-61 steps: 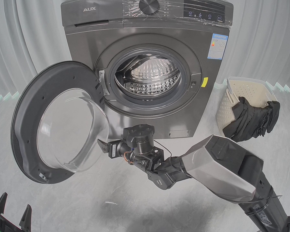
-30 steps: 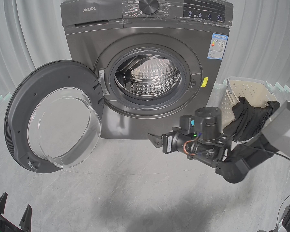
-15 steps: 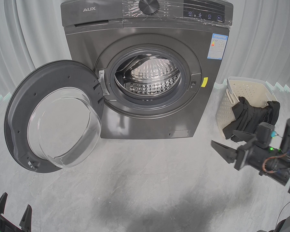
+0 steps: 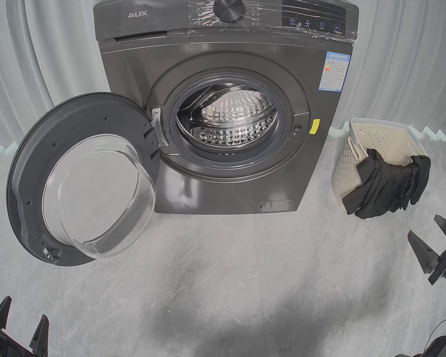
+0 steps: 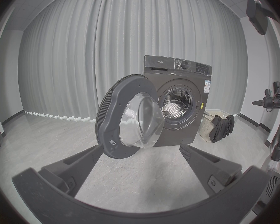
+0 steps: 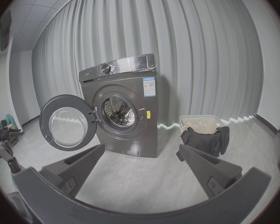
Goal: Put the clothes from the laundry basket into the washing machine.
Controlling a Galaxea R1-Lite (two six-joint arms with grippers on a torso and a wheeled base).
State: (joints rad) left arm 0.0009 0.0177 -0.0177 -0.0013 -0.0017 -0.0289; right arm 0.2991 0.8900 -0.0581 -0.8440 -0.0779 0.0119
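The black clothes (image 4: 386, 187) hang over the rim of the laundry basket (image 4: 379, 124) beside the washing machine (image 4: 134, 70), so the right gripper (image 4: 426, 228), jaws wide apart and empty, could drag that basket over.

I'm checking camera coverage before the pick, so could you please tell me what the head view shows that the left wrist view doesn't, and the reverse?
Head view adds: the door hinge beside the opening, seen from above.
Left wrist view adds: the ceiling.
Both share: the washing machine with its door swung open, the drum, the laundry basket with black clothes draped over its rim, and the left gripper and right gripper, both open.
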